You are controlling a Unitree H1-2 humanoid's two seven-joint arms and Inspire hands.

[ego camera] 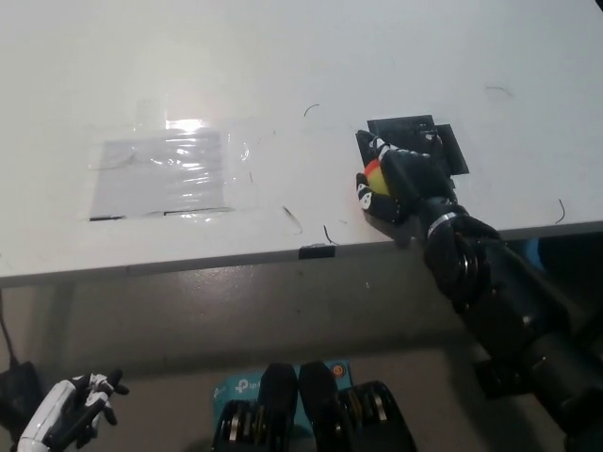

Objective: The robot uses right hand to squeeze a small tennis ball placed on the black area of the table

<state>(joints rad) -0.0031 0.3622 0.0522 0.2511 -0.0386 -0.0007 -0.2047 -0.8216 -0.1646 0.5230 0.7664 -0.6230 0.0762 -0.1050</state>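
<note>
In the head view, a white table (pixel 283 66) is seen from steeply above, its front edge running across the middle of the picture. Near the right end of that edge a black area (pixel 450 146) is taped onto the tabletop. The small tennis ball (pixel 374 175), showing red and yellow, lies at the left side of this patch and is largely covered by the right hand (pixel 400 179), whose black fingers (pixel 369 195) are wrapped closely around it, so that only a sliver of the ball is visible. The black right arm (pixel 509 301) is seen coming in from the lower right, over the table edge.

On the left part of the table a clear plastic sheet (pixel 165 174) is taped flat, with glare on it. A small dark clip (pixel 317 251) sits on the front edge of the table. Thin dark marks are scattered over the tabletop.

Below the table a teal box (pixel 236 388) lies on the floor; white lettering beginning "tp" can be made out, the rest being hidden.

The white left hand (pixel 71 407) rests at the lower left, below the table, holding nothing, fingers loosely apart.
</note>
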